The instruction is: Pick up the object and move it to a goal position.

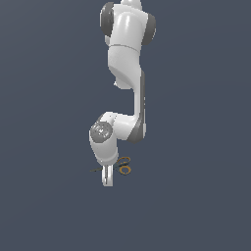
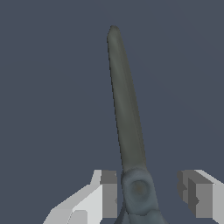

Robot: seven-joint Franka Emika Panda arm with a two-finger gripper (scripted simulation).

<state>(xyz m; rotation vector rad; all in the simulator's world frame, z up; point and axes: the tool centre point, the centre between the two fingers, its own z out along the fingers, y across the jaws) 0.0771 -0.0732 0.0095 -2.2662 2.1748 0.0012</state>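
The object is a small pair of scissors [image 1: 123, 166] with orange-yellow ring handles and a thin dark blade pointing toward the exterior view's left. It lies flat on the dark surface. In the wrist view the long grey-green blade [image 2: 126, 105] runs away from the camera, and the pivot screw sits between the fingers. My gripper [image 1: 108, 179] [image 2: 148, 194] is lowered over the scissors and straddles them at the pivot, open. One finger [image 2: 107, 192] is close against the pivot. The other finger [image 2: 197, 194] stands apart with a clear gap. The handles are hidden in the wrist view.
The white arm [image 1: 128, 59] rises above the gripper toward the top of the exterior view. A plain dark blue-grey surface [image 1: 196, 196] surrounds the scissors on all sides.
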